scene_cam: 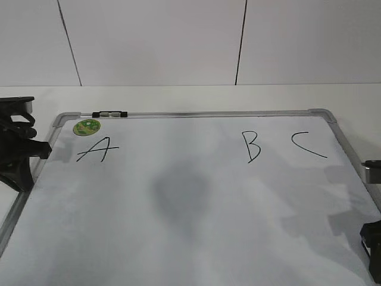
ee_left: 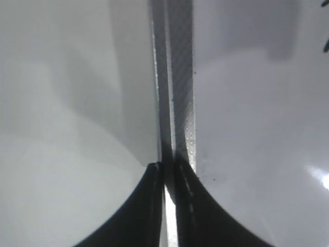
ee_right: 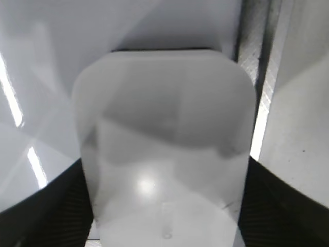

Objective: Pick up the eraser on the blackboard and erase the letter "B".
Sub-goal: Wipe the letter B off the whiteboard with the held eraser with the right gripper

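Blackboard (scene_cam: 190,202) reads A (scene_cam: 94,149) — B (scene_cam: 252,146) — C (scene_cam: 307,145), in black marker.

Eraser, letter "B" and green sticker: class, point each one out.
eraser (ee_right: 164,149), right wrist view, middle of its white top.
letter "B" (scene_cam: 253,146), exterior view, its upright stroke.
green sticker (scene_cam: 87,126), exterior view, its centre.

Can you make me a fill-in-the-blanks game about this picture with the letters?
1. The large white dry-erase blackboard shows A, B and ___.
2. The thin black hand-drawn letter "B" stands between the A and the ___.
3. The round sticker above the A is ___.
4. The right end effector has its fingers on either side of the white rounded plastic ___.

Missing words: C; C; green; eraser
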Motion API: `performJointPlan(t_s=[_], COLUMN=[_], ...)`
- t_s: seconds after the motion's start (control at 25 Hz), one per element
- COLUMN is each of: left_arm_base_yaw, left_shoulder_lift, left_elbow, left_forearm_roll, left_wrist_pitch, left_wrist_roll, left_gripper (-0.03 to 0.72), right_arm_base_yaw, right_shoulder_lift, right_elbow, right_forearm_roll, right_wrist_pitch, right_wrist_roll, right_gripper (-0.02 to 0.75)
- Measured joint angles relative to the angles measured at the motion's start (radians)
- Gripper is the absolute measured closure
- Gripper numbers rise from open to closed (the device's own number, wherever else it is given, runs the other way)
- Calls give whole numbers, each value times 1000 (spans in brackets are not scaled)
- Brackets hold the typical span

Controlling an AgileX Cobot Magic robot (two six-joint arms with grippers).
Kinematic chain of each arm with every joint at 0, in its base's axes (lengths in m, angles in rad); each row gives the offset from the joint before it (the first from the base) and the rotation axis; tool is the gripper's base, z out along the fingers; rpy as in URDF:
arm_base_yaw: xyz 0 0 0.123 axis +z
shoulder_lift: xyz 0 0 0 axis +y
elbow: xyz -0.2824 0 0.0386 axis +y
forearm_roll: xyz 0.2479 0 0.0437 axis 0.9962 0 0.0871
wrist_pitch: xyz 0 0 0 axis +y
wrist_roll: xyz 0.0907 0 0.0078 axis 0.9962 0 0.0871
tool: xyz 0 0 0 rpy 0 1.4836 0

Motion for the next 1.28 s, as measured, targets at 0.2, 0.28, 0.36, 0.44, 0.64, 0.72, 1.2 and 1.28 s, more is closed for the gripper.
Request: performJointPlan(t_s=[0.2, 0.28, 0.36, 0.44, 0.64, 0.72, 1.2, 1.28], left_arm_base_yaw=[0, 0, 0, 0, 0, 0, 0, 0], left_shoulder_lift=[0, 0, 0, 0, 0, 0, 0, 0], left_elbow=[0, 0, 0, 0, 0, 0, 0, 0], left_forearm_roll=[0, 0, 0, 0, 0, 0, 0, 0], left_wrist_pitch=[-2, -2, -2, -2, -3, -5, -5, -5], left_wrist_roll=[0, 0, 0, 0, 0, 0, 0, 0], left_gripper=[652, 652, 652, 652, 652, 652, 652, 652], right_arm_base_yaw=[0, 0, 0, 0, 0, 0, 0, 0], right_shoulder_lift=[0, 0, 0, 0, 3, 3, -17, 9], right_elbow=[0, 0, 0, 0, -22, -50, -304, -374], right_forearm_roll=[0, -2, -2, -2, 6, 13, 43, 43], right_wrist_pitch=[2, 2, 2, 2, 32, 70, 215, 221], right_wrist_roll=[-2, -4, -4, -4, -4, -4, 22, 24], right_gripper=[174, 182, 186, 188, 188, 188, 189, 189])
